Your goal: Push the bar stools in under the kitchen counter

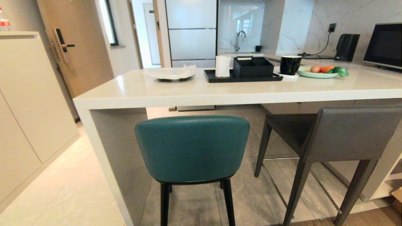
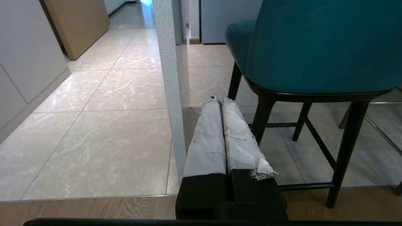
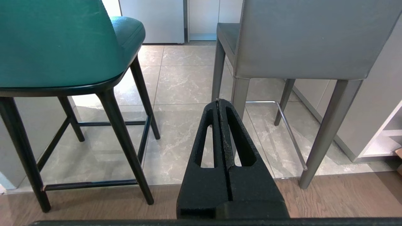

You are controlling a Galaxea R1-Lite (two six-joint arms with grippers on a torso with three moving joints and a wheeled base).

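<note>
Fingers pressed together on left gripper point(image 2: 220, 101) and right gripper point(image 3: 219, 102), teal stool point(image 1: 192, 147) and grey stool point(image 1: 345, 135) backs toward robot, facing kitchen counter point(image 1: 194, 91).

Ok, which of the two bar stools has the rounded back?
The teal leather stool with thin black legs, nearest the counter's white side panel; the grey leather stool beside it has a square back.

In the head view the grey stool point(image 1: 345, 135) and the microwave point(image 1: 383, 44) are cut off at the right edge, and the teal stool's point(image 1: 192, 147) feet fall below the frame.
</note>
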